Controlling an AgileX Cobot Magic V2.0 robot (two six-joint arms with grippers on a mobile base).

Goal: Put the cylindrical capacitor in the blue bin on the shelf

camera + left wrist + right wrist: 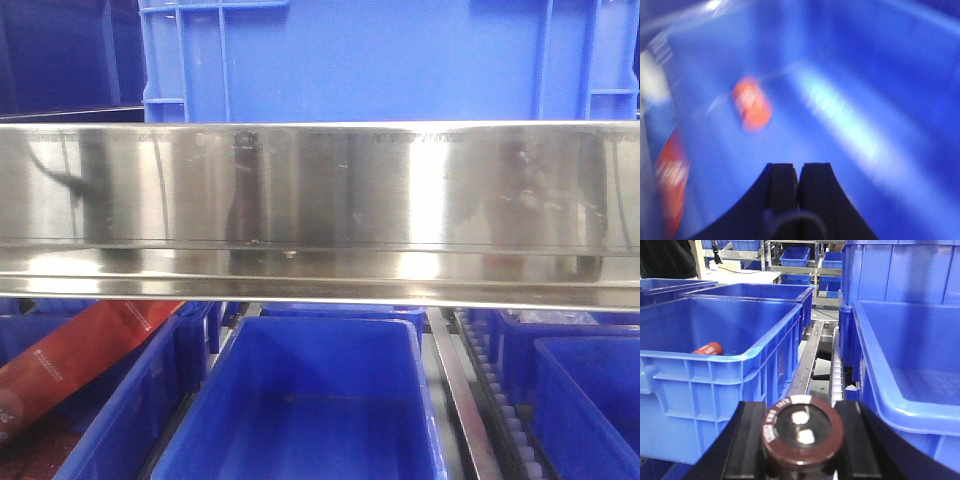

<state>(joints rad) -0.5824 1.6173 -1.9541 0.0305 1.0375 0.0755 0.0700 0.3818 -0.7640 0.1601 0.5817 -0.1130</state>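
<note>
The cylindrical capacitor, dark maroon with two pale terminals on its end face, sits between the black fingers of my right gripper, which is shut on it. It hangs over the gap between a blue bin on the left and a blue bin on the right. The shelf's shiny steel rail spans the front view, with an empty blue bin below it. My left gripper is shut on nothing, inside a blue bin; that view is blurred. Neither gripper shows in the front view.
An orange cylinder lies in the left bin. Blurred orange objects lie near the left gripper. White roller tracks run between the bins. A red packet lies in the left-hand bin, and a large blue crate stands above the rail.
</note>
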